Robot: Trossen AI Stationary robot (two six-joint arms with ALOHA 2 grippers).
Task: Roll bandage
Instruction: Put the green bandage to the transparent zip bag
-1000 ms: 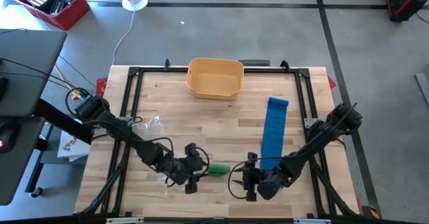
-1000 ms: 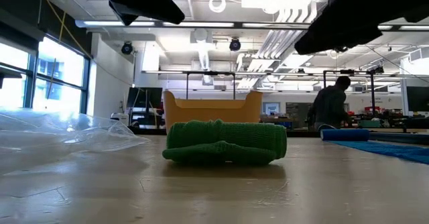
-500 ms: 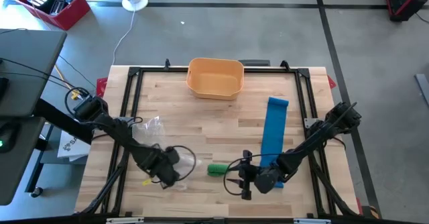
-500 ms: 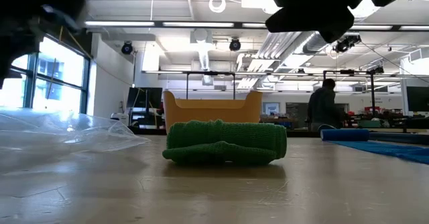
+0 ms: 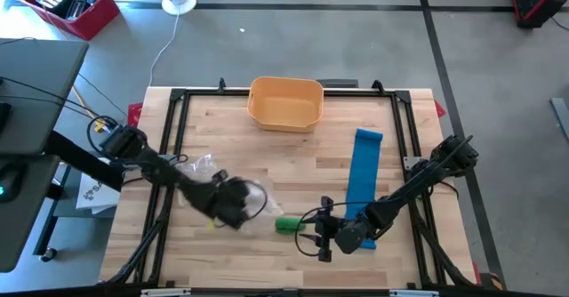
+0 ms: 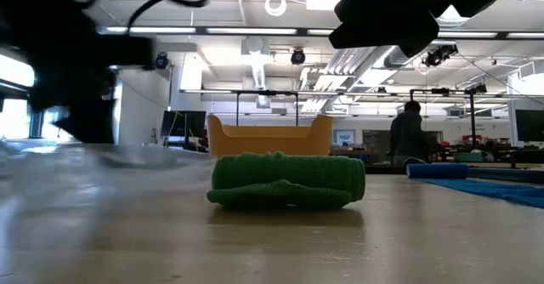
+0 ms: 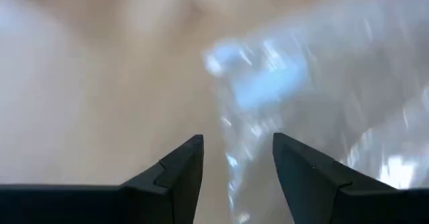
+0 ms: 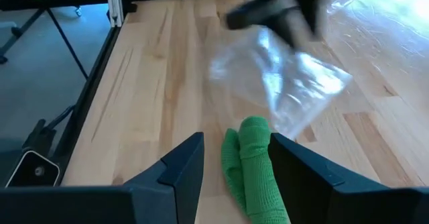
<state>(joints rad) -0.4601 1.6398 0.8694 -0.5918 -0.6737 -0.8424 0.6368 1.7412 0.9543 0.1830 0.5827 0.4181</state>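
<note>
**Green roll lies on the table between two open grippers**

The green roll point(image 5: 290, 224) lies on its side on the wood table point(image 5: 293, 164), near the front edge and about midway across. In the low view it sits flat, its wrapped layers facing the camera, with the yellow bin point(image 6: 269, 136) far behind it at the back of the table.

The right gripper point(image 5: 322, 235) is well above the table just to the right of the roll, its fingers parted with nothing between them; in its wrist view the roll's end point(image 8: 253, 163) shows in the gap ahead of the fingers, not touched by them.

The left gripper point(image 5: 233, 201) is left of the roll, over a clear plastic bag point(image 5: 200, 168). Its fingers are also apart, and the wrist view shows crinkled plastic point(image 7: 315, 110) beyond them; whether they touch it is unclear.

A blue bandage point(image 5: 363, 174) lies unrolled in a strip on the right side of the table, running from back towards the front.
</note>
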